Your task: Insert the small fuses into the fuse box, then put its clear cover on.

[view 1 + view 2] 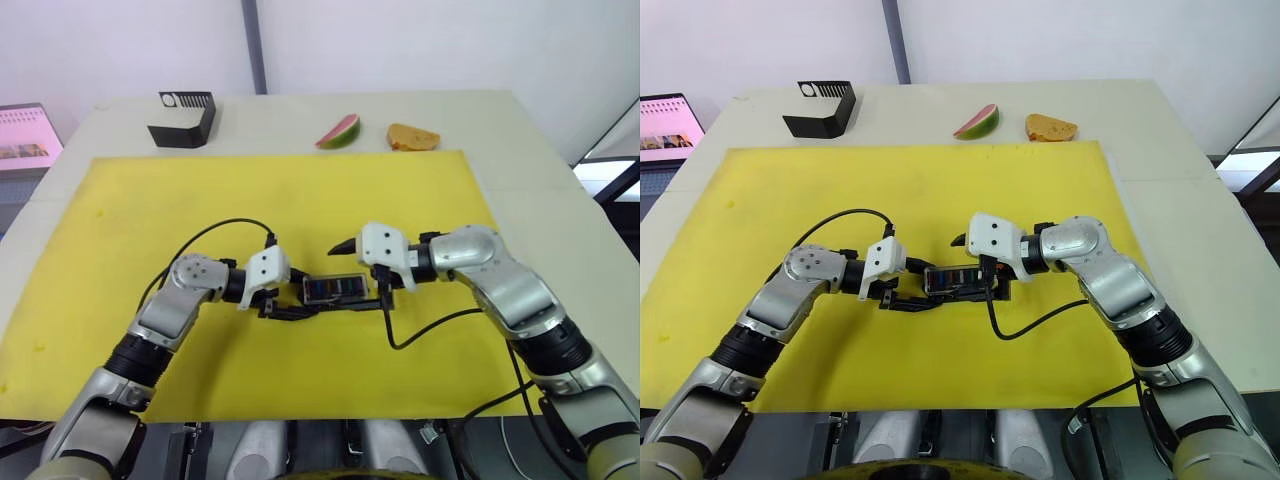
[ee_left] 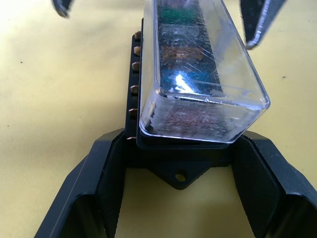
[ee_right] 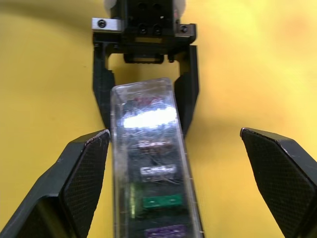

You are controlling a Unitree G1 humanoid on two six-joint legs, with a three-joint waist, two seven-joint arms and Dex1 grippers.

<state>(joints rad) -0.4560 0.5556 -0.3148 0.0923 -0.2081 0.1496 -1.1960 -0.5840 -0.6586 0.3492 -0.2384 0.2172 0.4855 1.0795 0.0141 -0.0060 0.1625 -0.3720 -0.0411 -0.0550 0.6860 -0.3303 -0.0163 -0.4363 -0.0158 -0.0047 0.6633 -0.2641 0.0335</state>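
Fuse box (image 2: 148, 134) under clear cover (image 2: 203, 69), gripped by left end effector (image 2: 181, 163); right end effector (image 3: 176, 163) released.

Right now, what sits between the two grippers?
The fuse box with the clear cover on it, fuses inside; the left gripper clamps its pointed end, seen in both wrist views.

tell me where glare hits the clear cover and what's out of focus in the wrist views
Left wrist view: a bright glare spot sits on the scratched clear cover near its close end; the far fuses blur. Right wrist view: a white glare band crosses the cover's top, and the cover itself is soft.
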